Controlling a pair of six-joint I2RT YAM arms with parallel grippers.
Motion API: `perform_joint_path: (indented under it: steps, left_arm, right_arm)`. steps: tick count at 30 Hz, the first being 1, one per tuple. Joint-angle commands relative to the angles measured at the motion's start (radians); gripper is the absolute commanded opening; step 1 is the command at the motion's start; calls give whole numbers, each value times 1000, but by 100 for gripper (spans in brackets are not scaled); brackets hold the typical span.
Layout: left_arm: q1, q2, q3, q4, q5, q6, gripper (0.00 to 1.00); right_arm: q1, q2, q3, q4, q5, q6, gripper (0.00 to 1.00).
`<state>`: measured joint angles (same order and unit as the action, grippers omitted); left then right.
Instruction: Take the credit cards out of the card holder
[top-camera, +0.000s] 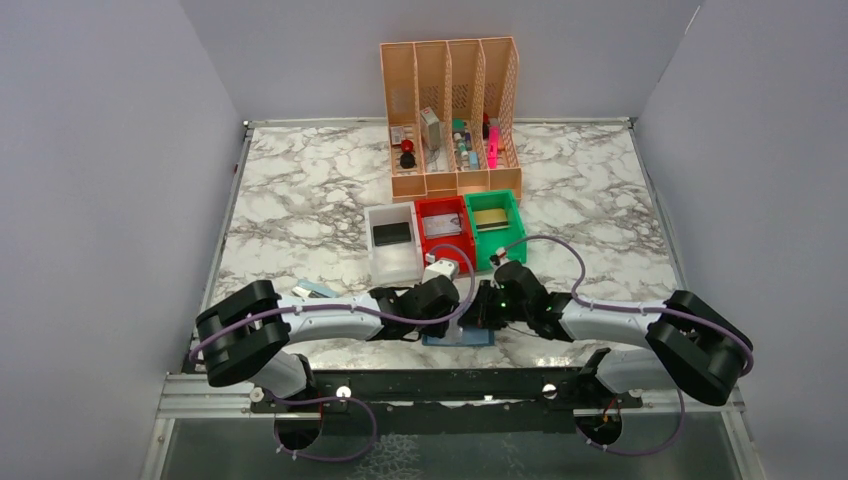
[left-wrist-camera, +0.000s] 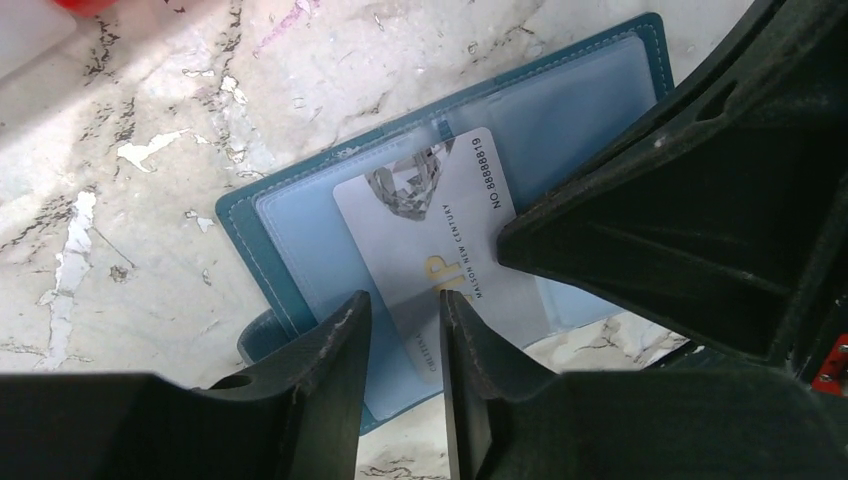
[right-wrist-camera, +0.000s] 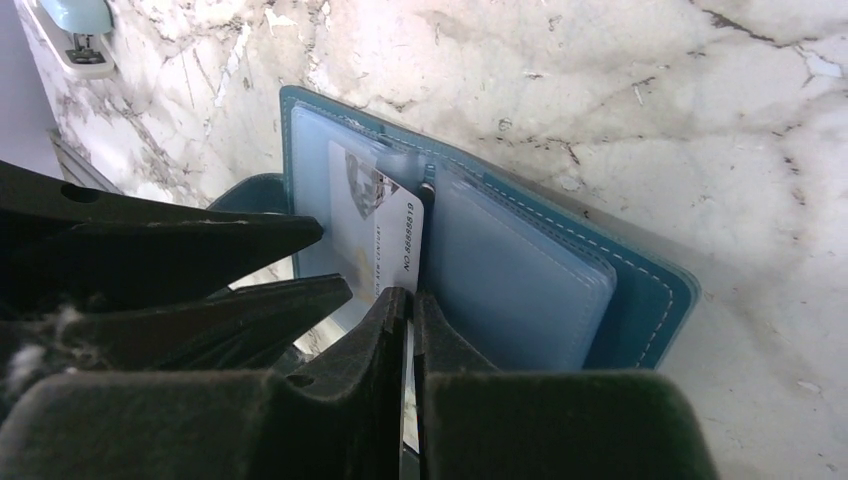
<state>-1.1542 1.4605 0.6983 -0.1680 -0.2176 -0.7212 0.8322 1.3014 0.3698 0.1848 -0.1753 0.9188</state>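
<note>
The teal card holder (left-wrist-camera: 236, 214) lies open on the marble between both arms, its light-blue clear pockets facing up; in the top view only its near edge (top-camera: 458, 340) shows under the grippers. A silvery-grey credit card (left-wrist-camera: 440, 225) sits slanted, partly out of a pocket. My left gripper (left-wrist-camera: 400, 315) is open, its fingers standing either side of the card's near corner. My right gripper (right-wrist-camera: 410, 300) is shut on the card's (right-wrist-camera: 372, 235) long edge by the printed number. The other pockets (right-wrist-camera: 520, 270) lie stacked to its right. A gold card shows in the green bin.
White (top-camera: 392, 240), red (top-camera: 443, 228) and green (top-camera: 494, 225) bins stand just beyond the grippers, with the tall peach organizer (top-camera: 450, 110) behind them. A pale blue stapler (right-wrist-camera: 75, 30) lies on the marble to the left. Walls close in on both sides.
</note>
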Motion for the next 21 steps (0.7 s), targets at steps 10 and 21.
perform_joint_path:
  steps: [10, 21]
  left_arm:
    - [-4, -5, -56, 3, 4, -21, 27]
    - [-4, -12, -52, -3, 3, -15, 26]
  right_arm:
    - [1, -56, -90, 64, 45, 123, 36]
    - [1, 10, -176, 275, 26, 197, 26]
